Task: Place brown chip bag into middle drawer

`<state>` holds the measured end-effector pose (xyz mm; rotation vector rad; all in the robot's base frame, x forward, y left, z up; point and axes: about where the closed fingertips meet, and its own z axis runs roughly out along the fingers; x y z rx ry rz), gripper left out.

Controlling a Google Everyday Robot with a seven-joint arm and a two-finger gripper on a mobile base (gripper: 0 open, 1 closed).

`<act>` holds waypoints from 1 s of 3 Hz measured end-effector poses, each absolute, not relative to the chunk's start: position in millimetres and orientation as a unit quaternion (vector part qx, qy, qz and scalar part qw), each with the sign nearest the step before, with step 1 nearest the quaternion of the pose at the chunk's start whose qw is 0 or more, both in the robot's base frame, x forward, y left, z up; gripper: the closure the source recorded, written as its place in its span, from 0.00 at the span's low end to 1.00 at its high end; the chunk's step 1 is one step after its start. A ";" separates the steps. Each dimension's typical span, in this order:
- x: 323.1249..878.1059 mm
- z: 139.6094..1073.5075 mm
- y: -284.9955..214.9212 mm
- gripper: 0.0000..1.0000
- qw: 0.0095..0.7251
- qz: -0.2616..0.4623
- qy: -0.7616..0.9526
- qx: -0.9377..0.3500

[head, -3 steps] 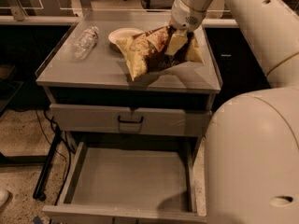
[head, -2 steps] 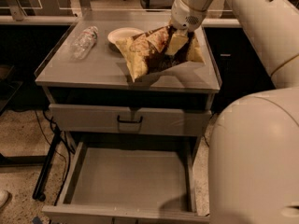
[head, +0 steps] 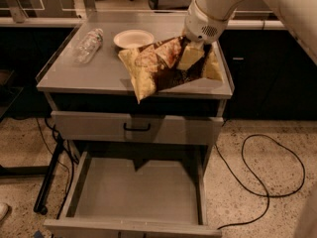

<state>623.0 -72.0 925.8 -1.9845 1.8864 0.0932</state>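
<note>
The brown chip bag (head: pixel 158 71) hangs tilted over the front right part of the grey cabinet top (head: pixel 89 76), its pale yellow corner drooping past the front edge. My gripper (head: pixel 190 53) comes down from the upper right and is shut on the bag's upper right part. The middle drawer (head: pixel 138 192) is pulled open below, with a bare flat grey floor and low side walls. It lies directly under and in front of the bag.
A white bowl (head: pixel 132 37) and a lying clear plastic bottle (head: pixel 89 44) sit at the back of the cabinet top. A closed drawer front with a black bar handle (head: pixel 136 128) is above the open drawer. A black cable (head: pixel 277 167) loops on the floor at right.
The bag has been carried toward the front edge of the cabinet top. More of the bowl now shows.
</note>
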 end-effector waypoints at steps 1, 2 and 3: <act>588.3 913.4 -67.2 1.00 0.191 0.040 0.683 -0.704; 560.3 889.8 -57.2 1.00 0.188 0.069 0.686 -0.699; 556.2 882.6 -56.4 1.00 0.183 0.074 0.687 -0.700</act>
